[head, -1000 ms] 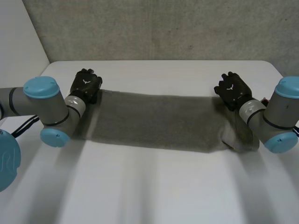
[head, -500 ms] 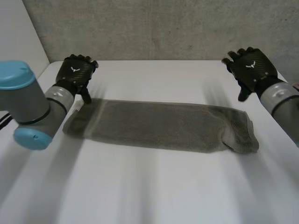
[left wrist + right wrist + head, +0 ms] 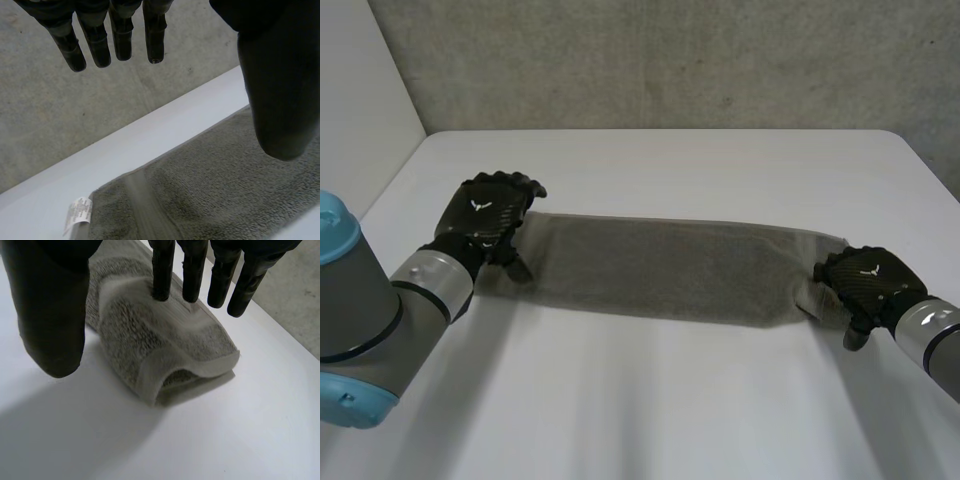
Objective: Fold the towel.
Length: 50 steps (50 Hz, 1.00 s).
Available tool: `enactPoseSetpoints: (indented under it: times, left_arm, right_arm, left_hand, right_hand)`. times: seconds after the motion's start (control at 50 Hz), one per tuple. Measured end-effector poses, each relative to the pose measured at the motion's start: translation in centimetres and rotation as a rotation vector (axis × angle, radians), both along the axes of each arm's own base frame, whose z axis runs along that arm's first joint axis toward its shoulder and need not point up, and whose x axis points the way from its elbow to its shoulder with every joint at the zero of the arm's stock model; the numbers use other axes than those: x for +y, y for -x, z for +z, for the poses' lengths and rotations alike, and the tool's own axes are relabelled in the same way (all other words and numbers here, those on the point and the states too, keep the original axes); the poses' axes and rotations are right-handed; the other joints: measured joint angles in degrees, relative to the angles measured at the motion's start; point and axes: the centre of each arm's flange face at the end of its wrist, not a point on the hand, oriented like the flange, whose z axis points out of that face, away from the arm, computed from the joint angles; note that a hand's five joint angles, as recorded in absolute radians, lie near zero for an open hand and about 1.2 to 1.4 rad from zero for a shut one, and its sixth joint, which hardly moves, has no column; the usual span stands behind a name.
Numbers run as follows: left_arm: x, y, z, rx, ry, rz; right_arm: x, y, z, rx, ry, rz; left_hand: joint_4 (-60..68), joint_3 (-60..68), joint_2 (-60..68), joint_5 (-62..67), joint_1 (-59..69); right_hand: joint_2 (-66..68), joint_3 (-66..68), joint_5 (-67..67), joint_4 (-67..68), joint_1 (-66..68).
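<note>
The grey towel (image 3: 670,268) lies stretched in a long strip across the white table (image 3: 670,400). The left hand (image 3: 485,215) is over the towel's left end, its fingers (image 3: 120,35) straight and spread from the thumb, holding nothing. A small white label (image 3: 77,214) sits at the towel's corner there. The right hand (image 3: 870,285) is at the right end, where the cloth is doubled over. It is open too. Its straight fingertips (image 3: 162,270) hover over the fold, and its thumb (image 3: 50,315) stands apart above the bare table.
</note>
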Motion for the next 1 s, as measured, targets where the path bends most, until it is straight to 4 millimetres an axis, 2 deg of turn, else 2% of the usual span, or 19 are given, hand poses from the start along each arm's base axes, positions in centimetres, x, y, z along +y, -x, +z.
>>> enactPoseSetpoints:
  times: [0.14, 0.26, 0.3, 0.44, 0.56, 0.68, 0.78, 0.82, 0.88, 0.92, 0.94, 0.98, 1.0]
  left_arm:
    - [0.1, 0.1, -0.2, -0.001, 0.001, -0.004]
    - [0.0, 0.2, -0.2, 0.000, 0.007, -0.003]
    - [0.0, 0.2, -0.2, 0.000, 0.007, -0.003]
    - [0.1, 0.1, -0.3, -0.002, 0.004, -0.003]
    - [0.2, 0.0, -0.4, -0.003, -0.001, -0.001]
    - [0.3, -0.1, -0.5, -0.005, -0.004, 0.001]
    - [0.3, -0.1, -0.5, -0.006, -0.004, 0.001]
    - [0.3, -0.1, -0.5, -0.006, -0.004, 0.001]
    - [0.3, -0.1, -0.5, -0.006, -0.004, 0.000]
    - [0.3, -0.1, -0.5, -0.006, -0.004, 0.001]
    - [0.3, -0.1, -0.5, -0.006, -0.004, 0.001]
    - [0.3, -0.1, -0.5, -0.005, -0.004, 0.002]
    - [0.3, -0.1, -0.5, -0.005, -0.004, 0.003]
  right_arm:
    - [-1.0, 0.4, -1.2, 0.030, 0.029, -0.049]
    - [-1.6, 0.6, -1.4, 0.042, 0.065, -0.066]
    - [-1.7, 0.6, -1.3, 0.041, 0.070, -0.066]
    - [-2.3, 1.4, -1.2, 0.055, 0.079, -0.078]
    - [-4.2, 4.7, -0.6, 0.146, 0.119, -0.137]
    - [-7.5, 9.4, 1.8, 0.280, 0.230, -0.217]
    - [-9.2, 10.5, 4.9, 0.325, 0.341, -0.223]
    - [-9.5, 10.0, 6.4, 0.329, 0.391, -0.207]
    - [-9.5, 7.4, 8.5, 0.318, 0.470, -0.142]
    - [-8.8, 3.8, 10.0, 0.295, 0.534, -0.057]
    - [-8.5, 2.6, 10.4, 0.286, 0.550, -0.029]
    - [-7.2, -1.3, 11.2, 0.257, 0.595, 0.062]
    - [-6.7, -2.4, 11.3, 0.249, 0.604, 0.089]
  left_hand:
    - [0.00, 0.00, 0.00, 0.00, 0.00]
    - [0.00, 0.00, 0.00, 0.00, 0.00]
    - [0.00, 0.00, 0.00, 0.00, 0.00]
    - [0.00, 0.00, 0.00, 0.00, 0.00]
    - [0.00, 0.00, 0.00, 0.00, 0.00]
    - [0.00, 0.00, 0.00, 0.00, 0.00]
    - [0.00, 0.00, 0.00, 0.00, 0.00]
    - [0.00, 0.00, 0.00, 0.00, 0.00]
    - [0.00, 0.00, 0.00, 0.00, 0.00]
    - [0.00, 0.00, 0.00, 0.00, 0.00]
    - [0.00, 0.00, 0.00, 0.00, 0.00]
    - [0.00, 0.00, 0.00, 0.00, 0.00]
    - [0.00, 0.00, 0.00, 0.00, 0.00]
  right_hand:
    - [14.45, 0.00, 13.14, 0.00, 14.85]
    - [43.99, 0.00, 42.58, 0.00, 44.82]
    - [48.75, 0.00, 49.37, 0.00, 50.81]
    - [48.92, 0.00, 50.39, 0.00, 51.25]
    - [48.92, 0.00, 50.40, 0.00, 51.26]
    - [48.92, 0.00, 50.42, 0.00, 51.27]
    - [48.92, 0.00, 50.42, 0.00, 51.27]
    - [48.92, 0.00, 50.43, 0.00, 51.28]
    - [48.93, 0.00, 50.42, 0.00, 51.33]
    - [48.98, 0.00, 50.43, 0.00, 51.34]
    - [48.98, 0.00, 50.43, 0.00, 51.34]
    - [49.33, 0.00, 50.43, 0.00, 51.34]
    - [49.49, 0.00, 50.43, 0.00, 51.35]
